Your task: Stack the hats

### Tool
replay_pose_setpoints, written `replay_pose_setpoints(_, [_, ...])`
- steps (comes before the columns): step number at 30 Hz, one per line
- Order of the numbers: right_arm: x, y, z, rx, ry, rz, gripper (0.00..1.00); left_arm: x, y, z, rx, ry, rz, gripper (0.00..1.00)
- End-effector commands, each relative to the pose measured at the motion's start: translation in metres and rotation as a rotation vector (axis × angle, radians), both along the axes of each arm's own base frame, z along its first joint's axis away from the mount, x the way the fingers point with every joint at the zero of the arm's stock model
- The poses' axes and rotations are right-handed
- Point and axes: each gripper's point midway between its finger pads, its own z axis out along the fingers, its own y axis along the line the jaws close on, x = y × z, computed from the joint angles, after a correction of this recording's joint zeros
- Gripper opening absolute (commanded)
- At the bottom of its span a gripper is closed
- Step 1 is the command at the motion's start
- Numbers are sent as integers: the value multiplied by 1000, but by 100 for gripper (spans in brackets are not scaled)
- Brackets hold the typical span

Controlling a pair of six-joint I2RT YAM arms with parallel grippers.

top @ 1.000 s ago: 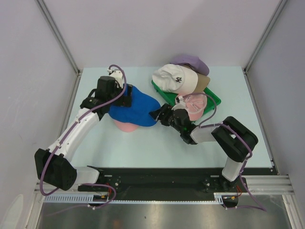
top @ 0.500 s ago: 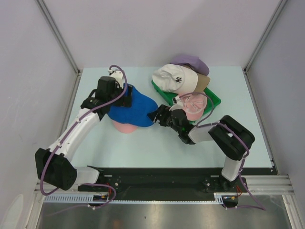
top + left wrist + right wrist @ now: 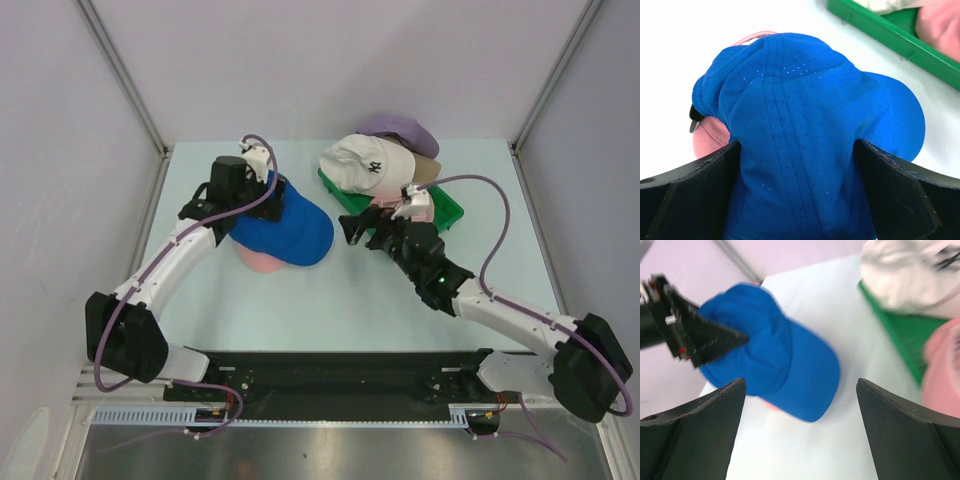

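— At ten o'clock on the table, one blue cap, crown up, brim toward four o'clock. Draped over a lower pink cap, with only a pink edge peeking out on the seven o'clock side.

— Held or lying free?

— Lying free. Straddled at the crown by the left gripper, open around the fabric, one black finger on each side.

— And the other caps, counted?

— Four more, so six altogether. One white cap with a dark stitched logo at twelve o'clock. One tan cap tucked beneath it, poking out toward three o'clock. One lavender cap just behind both, farthest back. Then a second pink cap at two o'clock, lying in the one green tray. Two pink, then, and one apiece of blue, white, tan and lavender.

— White one inside the tray too?

— Overlapping its far left corner; extent inside not clear.

— Right side?

— Hovering near the table's centre, just beside the tip of the blue brim and at the tray's near left edge: right gripper, fingers spread wide, nothing between them. Pointed toward nine o'clock at the blue cap, not touching it.
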Motion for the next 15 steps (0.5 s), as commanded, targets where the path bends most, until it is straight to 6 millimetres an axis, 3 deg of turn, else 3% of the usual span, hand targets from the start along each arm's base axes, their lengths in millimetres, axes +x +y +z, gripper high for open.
replay_pose_setpoints(1, [18, -41, 15, -138, -20, -107, 97, -11, -30, -7, -38, 26, -213, 100])
replay_pose_setpoints(6, [38, -62, 19, -216, 2, -170, 97, -17, -43, 0, -58, -2, -320, 100])
replay_pose_setpoints(10, [58, -86, -4, -282, 106, -228, 96, -9, -31, 9, -23, -13, -245, 100])
replay_pose_setpoints(12, [62, -95, -25, -363, 163, -247, 96, -6, -25, 27, -32, -59, -193, 100])
replay_pose_setpoints(15, [66, -93, -31, -404, 181, -227, 96, -2, -16, 58, -43, -130, -122, 100])
